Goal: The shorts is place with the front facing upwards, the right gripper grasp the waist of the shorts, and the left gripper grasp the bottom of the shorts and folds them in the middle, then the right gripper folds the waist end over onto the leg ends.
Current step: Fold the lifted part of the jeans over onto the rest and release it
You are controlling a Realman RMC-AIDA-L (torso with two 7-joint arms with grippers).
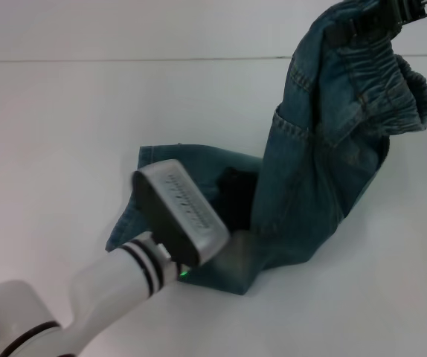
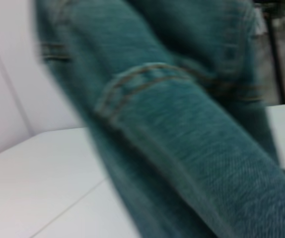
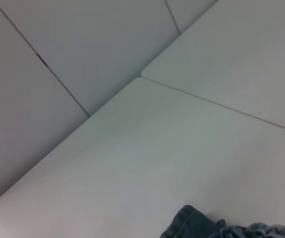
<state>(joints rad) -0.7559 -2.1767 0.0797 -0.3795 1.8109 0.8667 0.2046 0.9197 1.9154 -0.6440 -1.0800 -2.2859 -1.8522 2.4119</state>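
Right hand (image 1: 381, 18) holds the shorts (image 1: 325, 163) by their puckered waist (image 1: 384, 82); left hand (image 1: 236, 197) grip unclear

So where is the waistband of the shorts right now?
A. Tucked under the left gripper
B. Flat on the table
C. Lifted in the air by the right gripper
C: the right gripper holds the waistband up while the legs trail on the table.
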